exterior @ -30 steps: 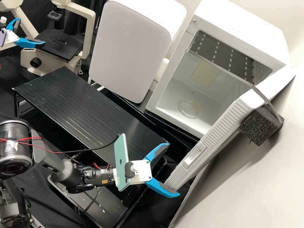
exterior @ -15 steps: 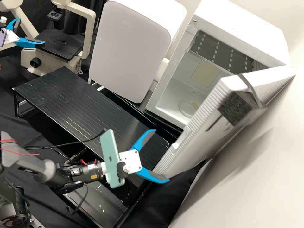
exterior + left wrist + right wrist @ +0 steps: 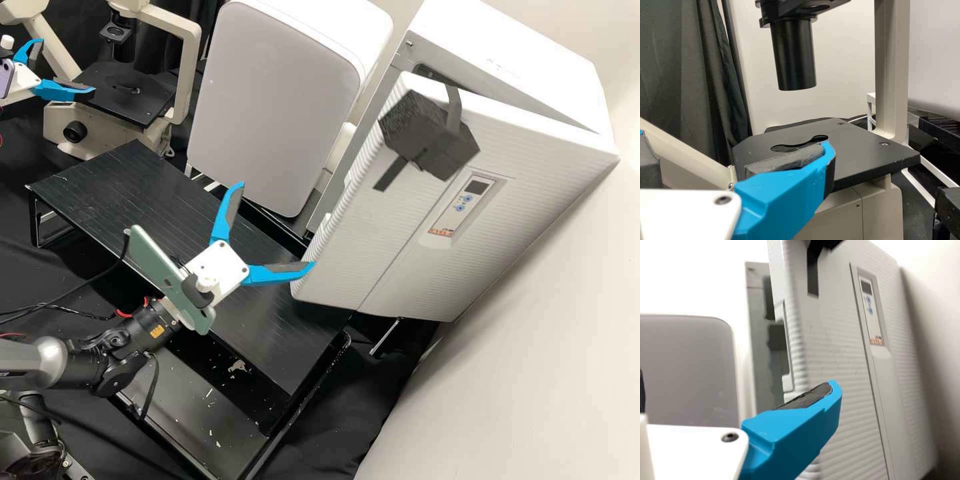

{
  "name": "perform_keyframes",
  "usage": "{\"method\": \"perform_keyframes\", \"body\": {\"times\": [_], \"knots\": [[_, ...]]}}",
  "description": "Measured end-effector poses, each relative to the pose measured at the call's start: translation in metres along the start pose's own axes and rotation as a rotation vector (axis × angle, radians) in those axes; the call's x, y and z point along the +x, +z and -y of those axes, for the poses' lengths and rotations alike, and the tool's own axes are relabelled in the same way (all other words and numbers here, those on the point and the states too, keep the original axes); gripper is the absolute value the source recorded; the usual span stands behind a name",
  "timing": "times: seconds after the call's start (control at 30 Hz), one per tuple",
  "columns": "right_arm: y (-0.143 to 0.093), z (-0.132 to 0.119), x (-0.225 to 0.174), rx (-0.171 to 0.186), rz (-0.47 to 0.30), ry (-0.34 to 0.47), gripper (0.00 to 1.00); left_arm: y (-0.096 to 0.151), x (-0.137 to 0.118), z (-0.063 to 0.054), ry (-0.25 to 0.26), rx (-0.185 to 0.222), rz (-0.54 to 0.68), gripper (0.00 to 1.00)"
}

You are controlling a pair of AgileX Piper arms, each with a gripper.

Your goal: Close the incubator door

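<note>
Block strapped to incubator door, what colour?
Block is dark grey, near black; best in high view.

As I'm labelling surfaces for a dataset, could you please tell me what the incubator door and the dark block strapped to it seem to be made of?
The incubator door looks like moulded off-white plastic, matte, going by its fine ribbing and rounded edges. The dark block seems to be foam, dull and rough-textured, though that is less certain.

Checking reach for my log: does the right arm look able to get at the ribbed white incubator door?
Likely yes: its open, blue-fingered gripper is at the door, nothing visibly between.
</note>
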Motion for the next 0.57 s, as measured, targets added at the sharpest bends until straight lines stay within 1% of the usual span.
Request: {"method": "perform_keyframes", "body": {"times": [0.07,0.2,0.27,0.3,0.37,0.4,0.47,0.53,0.57], "knots": [[-0.005,0.004,-0.001,-0.003,-0.023,-0.019,1.0,0.0,0.0,0.0,0.0,0.0,0.0,1.0],[-0.011,0.017,-0.003,-0.071,-0.036,-0.031,1.0,0.0,0.0,0.0,0.0,0.0,0.0,1.0],[-0.012,0.024,-0.004,-0.098,-0.008,-0.015,1.0,0.0,0.0,0.0,0.0,0.0,0.0,1.0],[-0.011,0.026,-0.004,-0.104,0.005,-0.016,1.0,0.0,0.0,0.0,0.0,0.0,0.0,1.0],[-0.009,0.032,-0.004,-0.098,0.019,-0.041,1.0,0.0,0.0,0.0,0.0,0.0,0.0,1.0],[-0.006,0.034,-0.003,-0.088,0.03,-0.052,1.0,0.0,0.0,0.0,0.0,0.0,0.0,1.0],[-0.002,0.038,-0.002,-0.059,0.046,-0.074,1.0,0.0,0.0,0.0,0.0,0.0,0.0,1.0],[0.003,0.042,-0.001,-0.018,0.063,-0.094,1.0,0.0,0.0,0.0,0.0,0.0,0.0,1.0],[0.004,0.042,-0.001,-0.006,0.068,-0.099,1.0,0.0,0.0,0.0,0.0,0.0,0.0,1.0]]}}
